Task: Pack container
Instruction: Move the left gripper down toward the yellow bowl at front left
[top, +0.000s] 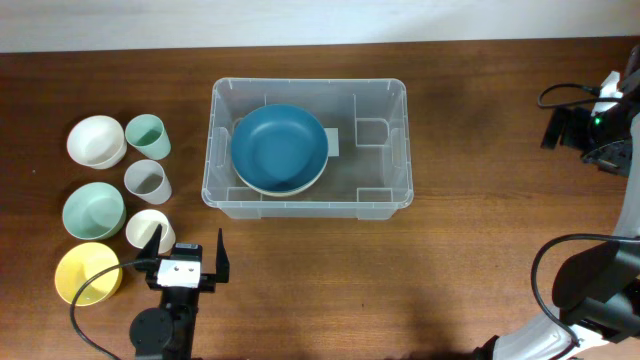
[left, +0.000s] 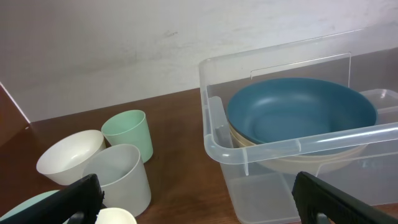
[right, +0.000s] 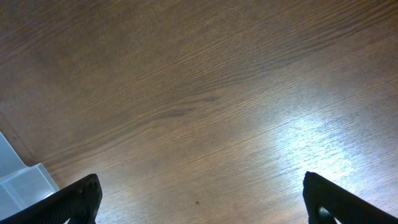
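In the clear round-cornered plastic container (top: 309, 207) sits a smooth blue bowl (top: 279, 147); left end effector (top: 188, 243) and right end effector (right: 205, 199) gape empty.

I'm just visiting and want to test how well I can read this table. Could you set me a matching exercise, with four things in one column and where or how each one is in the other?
Things:
1. blue bowl
2. yellow bowl
3. white bowl
4. left gripper

Place or state:
A. open, holding nothing
B. inside the container
C. on the table, next to the mint green cup
D. on the table, just left of the left gripper

Pairs: 1-B, 2-D, 3-C, 4-A
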